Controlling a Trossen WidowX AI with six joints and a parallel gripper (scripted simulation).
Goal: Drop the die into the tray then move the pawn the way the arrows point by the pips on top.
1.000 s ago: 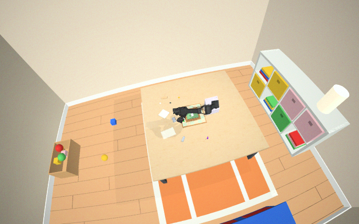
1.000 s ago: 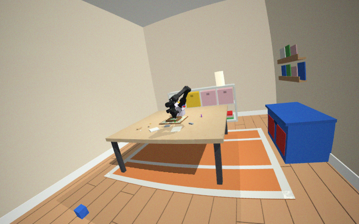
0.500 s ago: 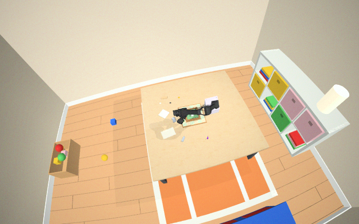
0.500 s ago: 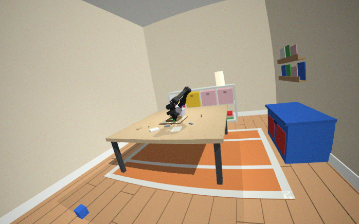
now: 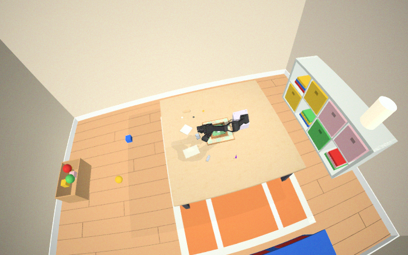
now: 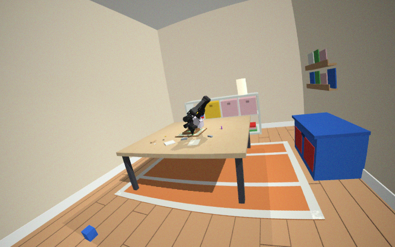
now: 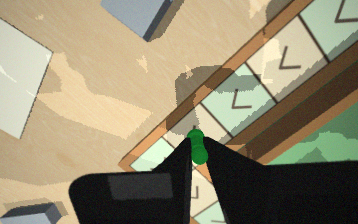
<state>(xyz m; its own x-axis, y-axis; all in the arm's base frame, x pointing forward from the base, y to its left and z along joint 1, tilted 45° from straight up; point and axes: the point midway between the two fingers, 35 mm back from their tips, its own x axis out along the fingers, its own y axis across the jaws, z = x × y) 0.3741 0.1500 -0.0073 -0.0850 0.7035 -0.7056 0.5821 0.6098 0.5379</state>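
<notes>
My gripper [image 7: 196,142] [image 6: 192,133] is shut on the green pawn [image 7: 199,154], which shows between the fingertips in the wrist view. The fingers are over the ring of squares near a corner of the board [image 7: 142,150] [image 5: 220,141]. Whether the pawn's base touches the board cannot be told. Arrows mark the squares. The dice tray's green floor [image 7: 350,125] shows at the right of the wrist view. In the top view a tiny white spot [image 5: 218,131], likely the die, shows inside the tray beside the arm. Its pips cannot be read, and the wrist view does not show it.
A grey-blue block [image 5: 197,136] [image 7: 135,15] lies just outside the board. Another grey block [image 5: 207,158] [image 7: 30,215], a pale sheet [image 5: 191,151] [image 7: 15,75], a white tile [image 5: 186,128] and a small purple piece [image 5: 235,156] lie farther out on the table.
</notes>
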